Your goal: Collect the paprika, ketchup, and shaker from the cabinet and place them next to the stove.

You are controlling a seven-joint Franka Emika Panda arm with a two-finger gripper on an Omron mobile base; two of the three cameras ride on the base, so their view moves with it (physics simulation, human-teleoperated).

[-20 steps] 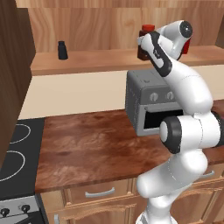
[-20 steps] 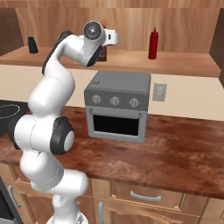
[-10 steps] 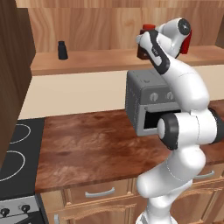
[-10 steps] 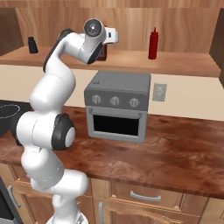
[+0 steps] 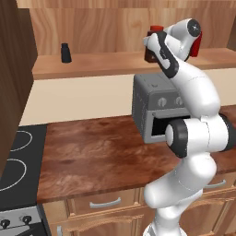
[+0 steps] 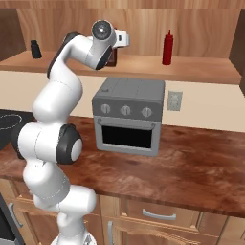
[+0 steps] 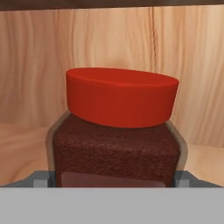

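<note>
though close up on the paprika (image 7: 118,131) at the cabinet (image 5: 106,62) shelf edge, hand grip state impossible to tell

Paprika, ketchup and shaker all stood upright on the cabinet shelf, none yet beside the stove.

The paprika (image 7: 116,131), a dark brown squarish jar with a broad red cap and a strip of reddish label at its base, stood near the middle of the cabinet (image 5: 106,62) plank, close to the panelled back; from the base cameras most of it was hidden by the arm. The ketchup (image 6: 167,47), a slim all-red bottle with a pointed nozzle, stood well apart to its right. The shaker (image 5: 66,52), small, black and cylindrical with a narrower top, stood far along the plank to the left. The stove (image 5: 16,161), flat black with white ring outlines, lay below at the left end of the counter.
</note>
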